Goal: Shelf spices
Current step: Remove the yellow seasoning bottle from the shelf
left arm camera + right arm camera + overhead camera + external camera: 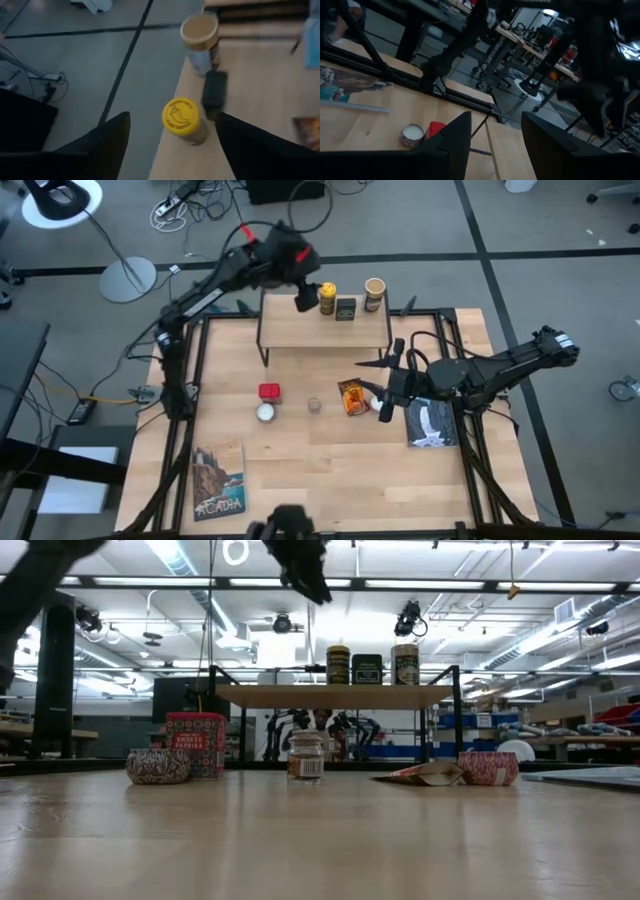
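The shelf (300,332) stands at the table's far side on thin black legs. On its plank top stand a yellow-lidded jar (184,120), a dark tin (215,91) and a tan jar (200,36). My left gripper (303,297) hovers open above the shelf, just left of the yellow jar and clear of it. On the table stand a red tin (269,391) and a small jar (314,405), and an orange packet (352,396) lies flat. My right gripper (383,388) stands open high above the table, with nothing between its fingers (455,140).
A round patterned tin (265,412) sits just near of the red tin. A second one (488,768) shows by the packet in the low view. Two picture books lie flat: one near left (219,478), one under the right arm (432,422). Black frame rails edge the table.
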Motion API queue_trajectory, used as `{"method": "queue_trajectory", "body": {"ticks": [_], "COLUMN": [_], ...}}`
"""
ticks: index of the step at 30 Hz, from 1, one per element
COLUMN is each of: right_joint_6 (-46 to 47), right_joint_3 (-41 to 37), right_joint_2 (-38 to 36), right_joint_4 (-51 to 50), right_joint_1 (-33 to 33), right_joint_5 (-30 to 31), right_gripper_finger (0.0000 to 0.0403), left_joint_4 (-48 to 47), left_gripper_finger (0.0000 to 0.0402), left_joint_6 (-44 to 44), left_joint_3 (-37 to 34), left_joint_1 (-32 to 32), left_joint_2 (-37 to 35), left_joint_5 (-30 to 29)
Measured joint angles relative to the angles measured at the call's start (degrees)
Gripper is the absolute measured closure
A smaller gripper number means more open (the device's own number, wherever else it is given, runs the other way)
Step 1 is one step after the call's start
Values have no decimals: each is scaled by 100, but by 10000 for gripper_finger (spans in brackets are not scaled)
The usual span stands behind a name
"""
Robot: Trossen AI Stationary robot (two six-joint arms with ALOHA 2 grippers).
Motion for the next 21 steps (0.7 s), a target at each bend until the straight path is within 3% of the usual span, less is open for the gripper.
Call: {"method": "queue_trajectory", "body": {"ticks": [2,6,21], "right_joint_6": [-74,-82,-84], "right_joint_3": [0,0,0], "right_joint_2": [-2,-1,0], "right_joint_4": [54,33,-10], "right_joint_1": [2,1,-161], "right_joint_5": [-5,-38,-162], "right_gripper_finger": [230,230,230], "left_joint_4": [-97,121,94], "left_gripper_finger": [83,66,64], "left_joint_6": [285,587,253], "left_joint_3": [267,111,112], "left_joint_1": [30,101,515], "left_joint_2": [339,522,682], "left_joint_5": [-76,125,1069]}}
